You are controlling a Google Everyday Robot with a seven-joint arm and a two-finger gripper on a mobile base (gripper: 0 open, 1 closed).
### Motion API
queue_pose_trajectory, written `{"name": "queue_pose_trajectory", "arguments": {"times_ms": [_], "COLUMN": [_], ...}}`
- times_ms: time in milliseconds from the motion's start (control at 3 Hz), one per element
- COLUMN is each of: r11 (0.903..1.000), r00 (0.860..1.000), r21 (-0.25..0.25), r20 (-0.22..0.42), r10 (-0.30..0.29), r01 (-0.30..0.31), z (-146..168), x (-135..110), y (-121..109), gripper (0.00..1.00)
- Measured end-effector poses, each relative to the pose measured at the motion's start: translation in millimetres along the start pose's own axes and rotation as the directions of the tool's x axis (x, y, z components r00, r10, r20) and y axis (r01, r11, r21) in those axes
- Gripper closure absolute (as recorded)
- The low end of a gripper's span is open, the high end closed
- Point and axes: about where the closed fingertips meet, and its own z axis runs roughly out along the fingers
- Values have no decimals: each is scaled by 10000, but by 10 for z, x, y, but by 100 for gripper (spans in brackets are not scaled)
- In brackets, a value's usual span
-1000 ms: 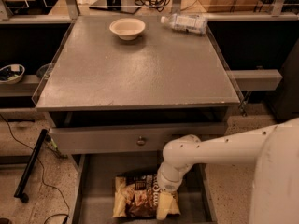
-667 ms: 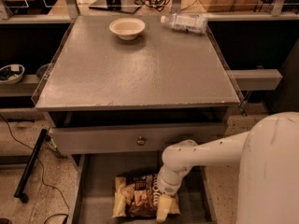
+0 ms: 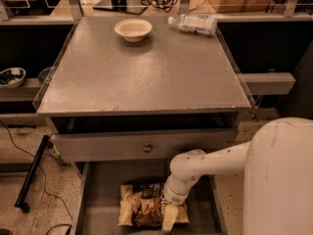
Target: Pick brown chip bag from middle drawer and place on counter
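One hand (image 3: 171, 213) low over brown chip bag (image 3: 143, 210) in middle drawer (image 3: 103, 190); grip unclear.

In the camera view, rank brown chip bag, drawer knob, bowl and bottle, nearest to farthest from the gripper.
1. brown chip bag, at the gripper, in the middle drawer.
2. drawer knob, on the front above.
3. bowl and bottle, at the counter's far edge: too close to call.
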Motion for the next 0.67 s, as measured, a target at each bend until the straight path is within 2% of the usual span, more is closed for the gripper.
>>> {"name": "queue_pose_trajectory", "arguments": {"times_ms": [667], "r11": [9998], "r00": [9998], "r21": [68], "r20": [67], "r10": [164], "r01": [-164], "z": [19], "x": [15], "y": [-40], "gripper": [0]}}
